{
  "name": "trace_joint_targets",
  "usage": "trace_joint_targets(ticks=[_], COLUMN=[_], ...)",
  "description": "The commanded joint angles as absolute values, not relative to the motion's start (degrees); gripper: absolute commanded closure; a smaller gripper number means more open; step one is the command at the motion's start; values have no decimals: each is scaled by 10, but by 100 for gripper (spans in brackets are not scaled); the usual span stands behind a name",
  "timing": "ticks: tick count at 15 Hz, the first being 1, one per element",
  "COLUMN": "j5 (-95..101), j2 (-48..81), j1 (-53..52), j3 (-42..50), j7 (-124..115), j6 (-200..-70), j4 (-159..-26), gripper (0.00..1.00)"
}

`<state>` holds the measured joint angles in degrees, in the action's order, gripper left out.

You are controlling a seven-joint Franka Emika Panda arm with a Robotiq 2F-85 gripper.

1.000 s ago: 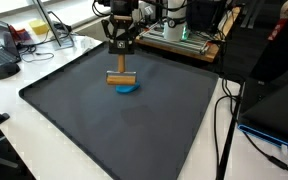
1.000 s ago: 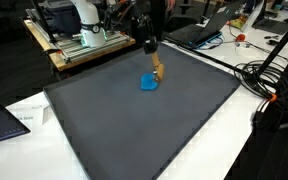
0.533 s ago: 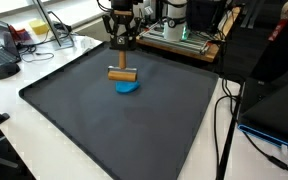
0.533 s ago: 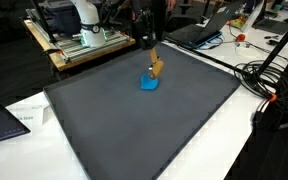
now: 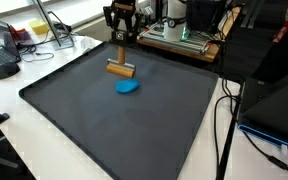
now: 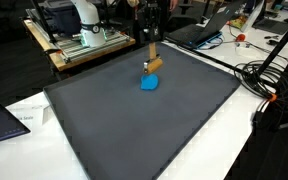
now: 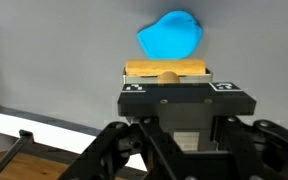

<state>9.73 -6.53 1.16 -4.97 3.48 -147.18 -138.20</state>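
above the far part of a dark grey mat, in an exterior view, the claw points straight down and is closed on the top of a wooden tool. the tool is shaped like a t turned upside down: a thin upright stem runs up into the claw, and a short, light brown bar lies level across its lower end. the bar hangs clear of the mat, and a flat blue lump lies on the mat just in front of it, apart from the wood. the mat rests on a white table. in an exterior view from another place, the claw comes down from the top edge, gripping the stem of the wooden tool, whose bar shows here slantwise, with its long side in view. the blue lump sits just below it on the mat, not touching it. in the wrist view, the black claw fills the lower half, its two sides pressed in on the stem. the bar of the wooden tool runs across just past the fingertips, pale brown with a rounded knob at its middle. beyond it the blue lump lies on the grey mat, bright, smooth and rounded with one pointed end.
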Motion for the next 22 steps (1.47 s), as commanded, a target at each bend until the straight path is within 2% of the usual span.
trace_joint_targets(ticks=[1, 8, 14, 18, 22], j5=[166, 267, 272, 245, 187], j2=[-32, 60, 146, 175, 148], j1=[0, -57, -106, -114, -95], j3=[-67, -81, -69, -58, -49], j7=[-80, -252, -293, -271, -255], j6=[-1400, -1256, -1159, -1144, -1190], j4=[-1315, -1186, -1068, -1026, -1061], gripper=[78, 78, 78, 78, 78])
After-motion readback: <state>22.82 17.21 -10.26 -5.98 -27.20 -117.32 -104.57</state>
